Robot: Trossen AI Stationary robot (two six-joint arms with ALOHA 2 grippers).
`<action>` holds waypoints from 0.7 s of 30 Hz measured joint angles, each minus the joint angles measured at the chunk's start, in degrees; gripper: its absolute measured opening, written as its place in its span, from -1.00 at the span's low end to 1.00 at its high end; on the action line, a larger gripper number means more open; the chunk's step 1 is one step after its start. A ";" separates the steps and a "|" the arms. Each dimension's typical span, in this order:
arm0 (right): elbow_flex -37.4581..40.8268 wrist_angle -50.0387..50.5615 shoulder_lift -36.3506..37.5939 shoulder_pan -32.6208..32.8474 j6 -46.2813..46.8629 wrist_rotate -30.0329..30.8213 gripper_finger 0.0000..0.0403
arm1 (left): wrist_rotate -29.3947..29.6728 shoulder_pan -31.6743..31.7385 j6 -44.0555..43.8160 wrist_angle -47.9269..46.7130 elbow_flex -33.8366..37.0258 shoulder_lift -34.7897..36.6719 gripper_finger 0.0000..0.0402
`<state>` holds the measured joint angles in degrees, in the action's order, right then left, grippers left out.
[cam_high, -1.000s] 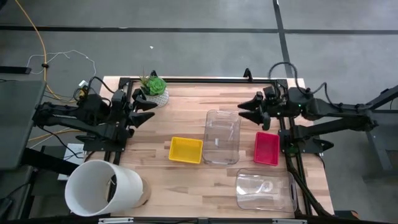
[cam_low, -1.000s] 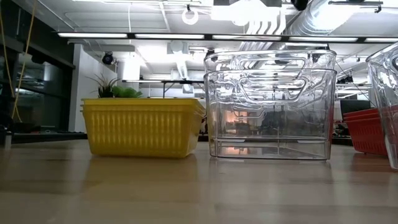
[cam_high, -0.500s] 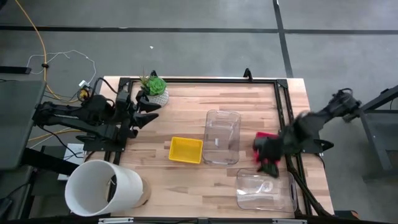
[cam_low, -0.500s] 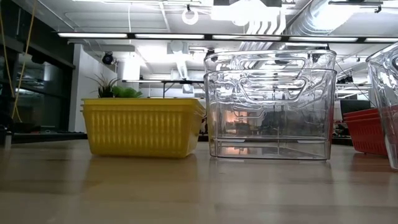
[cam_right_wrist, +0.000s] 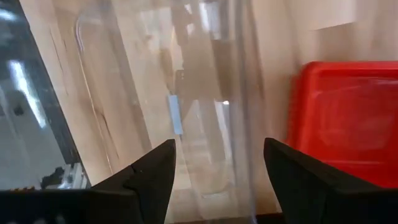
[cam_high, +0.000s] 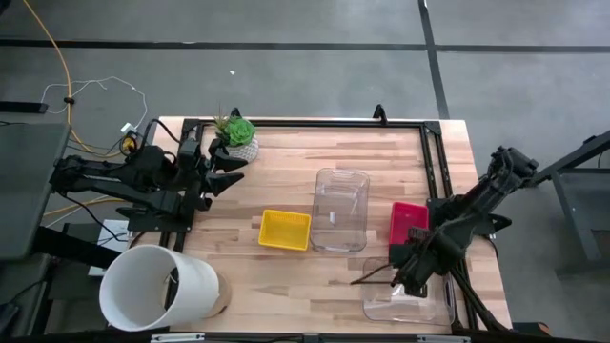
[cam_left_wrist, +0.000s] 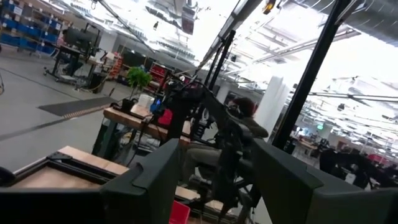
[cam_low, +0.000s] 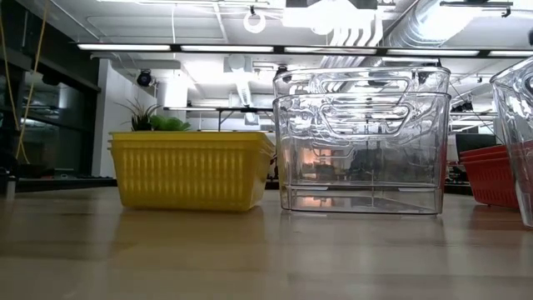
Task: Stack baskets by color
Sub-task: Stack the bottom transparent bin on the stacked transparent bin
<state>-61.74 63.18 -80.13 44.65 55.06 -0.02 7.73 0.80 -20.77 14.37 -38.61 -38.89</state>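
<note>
In the high view a yellow mesh basket [cam_high: 285, 230] rests on its base mid-table. Beside it, to the right, stand stacked clear baskets [cam_high: 340, 210]. Further right lies a red basket [cam_high: 406, 216], also seen in the right wrist view [cam_right_wrist: 348, 118]. Another clear basket [cam_high: 405, 297] lies near the front right corner. My right gripper [cam_high: 405, 270] hangs open above that basket's far part, fingers pointing down, touching nothing; its wrist view shows the gripper [cam_right_wrist: 217, 180] over the clear wall [cam_right_wrist: 186, 106]. My left gripper [cam_high: 227, 167] waits open at the far left, raised.
A big white tub [cam_high: 157, 288] lies at the near left corner. A small green plant in a white pot [cam_high: 235, 135] stands at the far left by the left gripper. A dark frame rail [cam_high: 315, 123] runs along the table's far edge. Bare wood lies between tub and baskets.
My right gripper has swung from the table's far right side toward the near edge and come down. It has tipped from level to pointing down and now hangs over the near-right clear basket, still open. The baskets have not moved.
</note>
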 joint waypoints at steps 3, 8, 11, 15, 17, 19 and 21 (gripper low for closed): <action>3.26 -4.52 -0.91 0.82 -0.01 -1.90 0.15 | 0.00 0.00 -0.09 0.00 0.00 0.00 -0.07; 7.21 -6.53 -0.97 1.11 1.84 0.88 0.15 | 0.00 0.00 -0.09 0.00 0.00 0.00 -0.07; 7.91 -6.36 -1.43 0.77 1.58 1.86 0.15 | -0.01 0.00 -0.10 0.00 0.00 0.00 -0.07; 7.70 -7.12 -1.41 0.73 0.53 1.36 0.15 | -0.02 -0.01 -0.10 0.02 0.00 0.00 -0.07; 7.46 -7.41 -1.21 0.73 0.45 1.01 0.15 | -0.02 0.00 -0.10 0.02 0.00 0.00 -0.07; 7.44 -7.55 -1.28 0.78 0.40 1.04 0.15 | -0.02 0.00 -0.10 0.04 0.00 0.00 -0.07; 7.52 -6.86 -1.27 0.78 0.41 1.17 0.15 | -0.04 0.00 -0.10 0.04 0.00 0.00 -0.07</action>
<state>-54.22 56.32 -81.40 45.43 55.47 1.16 7.69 0.80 -20.86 14.41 -38.61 -38.89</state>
